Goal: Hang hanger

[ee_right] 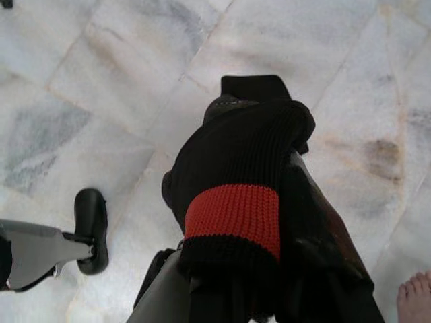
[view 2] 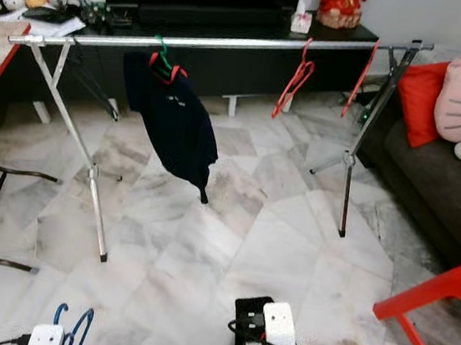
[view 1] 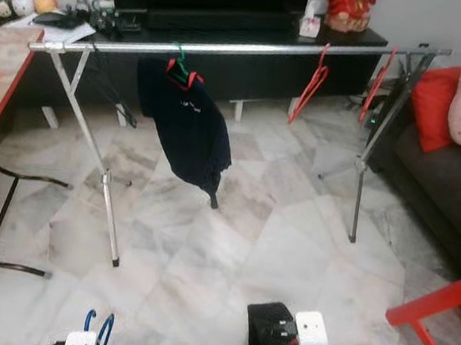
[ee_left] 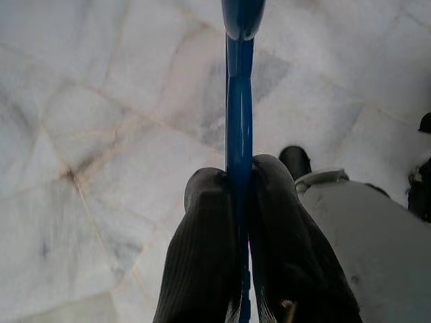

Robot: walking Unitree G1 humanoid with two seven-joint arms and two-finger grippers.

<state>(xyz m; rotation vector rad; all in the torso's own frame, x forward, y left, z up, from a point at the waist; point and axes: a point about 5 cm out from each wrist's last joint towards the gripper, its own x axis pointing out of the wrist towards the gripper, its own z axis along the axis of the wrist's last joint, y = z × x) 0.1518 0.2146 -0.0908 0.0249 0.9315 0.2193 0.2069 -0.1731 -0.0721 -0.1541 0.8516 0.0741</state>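
So a blue hanger (ee_left: 238, 101) is pinched tight between the fingers (ee_left: 202, 256) of the left gripper (ee_left: 239, 178), low at the bottom left of the head view. A black garment with a red band (ee_right: 236, 202) is draped over the right gripper (view 1: 282, 335), so its fingers can't be judged. The drying rail (view 1: 229, 49) is seen across the top, with a dark shirt (view 1: 187, 129) and red hangers (view 1: 310, 85) hung on it.

From the head, our paired eyes look forward and down at the silver metal drying rack (view 1: 229, 48) on the white marble floor (view 1: 203, 262), both sharing it. Our wrist cameras look closely down onto that floor.
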